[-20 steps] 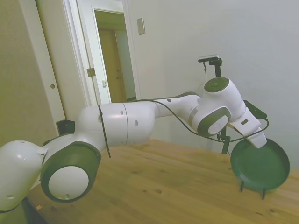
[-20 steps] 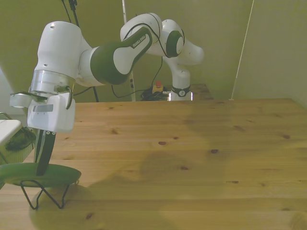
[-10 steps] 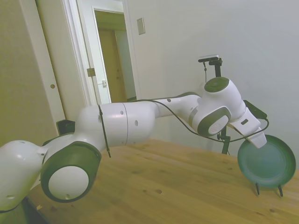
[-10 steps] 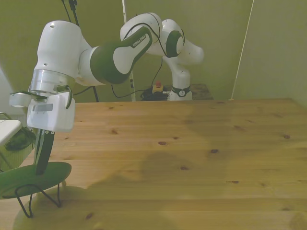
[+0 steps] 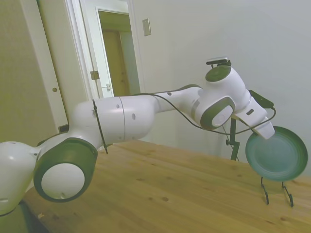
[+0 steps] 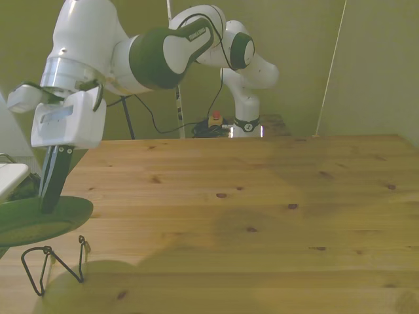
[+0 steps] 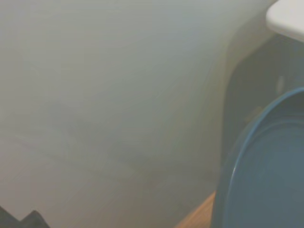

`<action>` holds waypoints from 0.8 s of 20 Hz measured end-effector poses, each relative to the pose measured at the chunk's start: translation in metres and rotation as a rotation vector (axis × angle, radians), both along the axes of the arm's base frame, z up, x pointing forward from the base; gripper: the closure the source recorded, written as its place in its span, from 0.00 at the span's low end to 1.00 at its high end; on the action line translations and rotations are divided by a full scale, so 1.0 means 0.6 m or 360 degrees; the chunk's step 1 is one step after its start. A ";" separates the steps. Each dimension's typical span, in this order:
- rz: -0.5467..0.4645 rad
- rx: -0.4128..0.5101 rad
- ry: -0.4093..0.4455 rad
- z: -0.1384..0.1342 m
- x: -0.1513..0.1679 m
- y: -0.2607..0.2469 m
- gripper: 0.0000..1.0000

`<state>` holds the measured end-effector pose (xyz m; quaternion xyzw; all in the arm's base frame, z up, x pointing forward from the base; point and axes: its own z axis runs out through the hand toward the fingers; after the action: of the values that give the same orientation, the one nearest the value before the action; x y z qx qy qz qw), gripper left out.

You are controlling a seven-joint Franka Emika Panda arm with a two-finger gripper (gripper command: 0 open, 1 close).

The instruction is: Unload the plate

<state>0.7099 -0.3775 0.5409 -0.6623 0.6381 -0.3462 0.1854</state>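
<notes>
The plate (image 5: 277, 158) has come up off the wire stand (image 5: 276, 190): 0.5 s ago its lower rim sat in the stand's prongs, and now, at the right edge of the side view, it hangs clear above them with a gap of wood showing between. In the front view the same split shows at lower left, the plate (image 6: 40, 219) raised and the stand (image 6: 54, 263) standing bare below it on the surface (image 6: 249, 216). The pincer (image 6: 51, 199) is clamped on the plate's rim, its dark fingers (image 6: 55, 176) coming down onto the near edge. The wrist view shows only a blurred arc of the plate (image 7: 266, 175) against the wall. By my reading the lift-out is done, and what remains is carrying the plate away and setting it down. The stand's 2 upright prongs lie directly under the plate, so a drop or a low sideways sweep could catch them; moving higher or away first looks safer. The rest of the surface is bare wood. A doorway (image 5: 116, 53) stands at upper left of the side view, well apart from the work.
</notes>
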 end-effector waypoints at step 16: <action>0.0164 -0.0057 0.0528 -0.024 -0.021 0.314 1.00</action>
<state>0.6975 -0.1889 0.5263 -0.7454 0.6188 -0.2334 0.0834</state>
